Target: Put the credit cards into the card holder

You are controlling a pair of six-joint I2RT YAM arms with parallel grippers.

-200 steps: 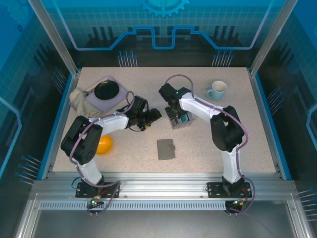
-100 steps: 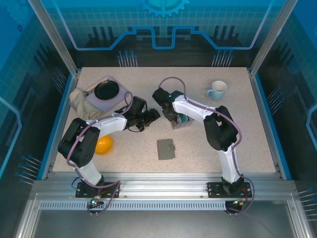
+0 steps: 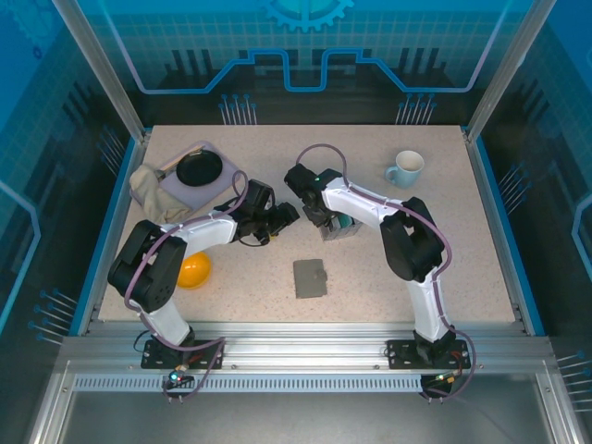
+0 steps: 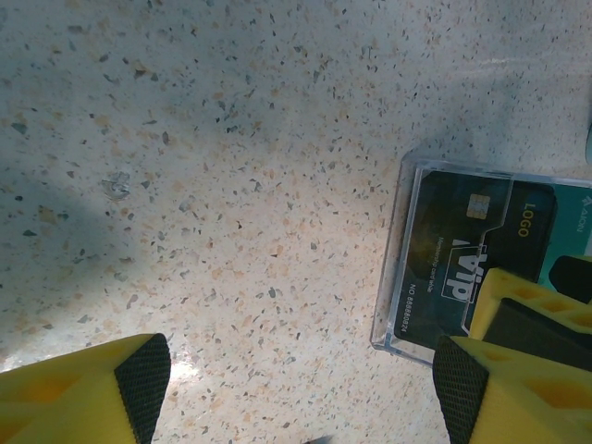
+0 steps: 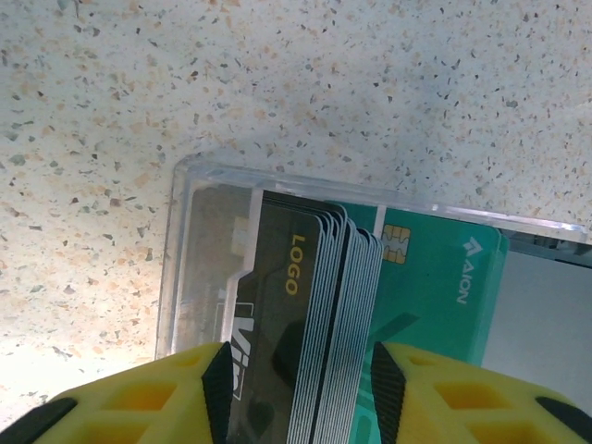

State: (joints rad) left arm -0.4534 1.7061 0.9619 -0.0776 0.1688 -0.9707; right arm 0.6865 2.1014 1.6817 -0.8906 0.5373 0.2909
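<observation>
The right gripper is set astride the cards in the clear box, presumably for extraction; whether they are grasped cannot be told. The left gripper is held released.

In the right wrist view, the lower ends of the credit cards are covered by the yellow fingers of the right gripper and cut off by the bottom edge; whether the stack is pinched cannot be told. The clear box is cut off at the right edge. In the left wrist view, a card's lettering is partly covered by a finger of the right gripper. From above, near the surface's middle, the box is largely hidden beneath the right gripper, and the cards are too small to be counted.
</observation>
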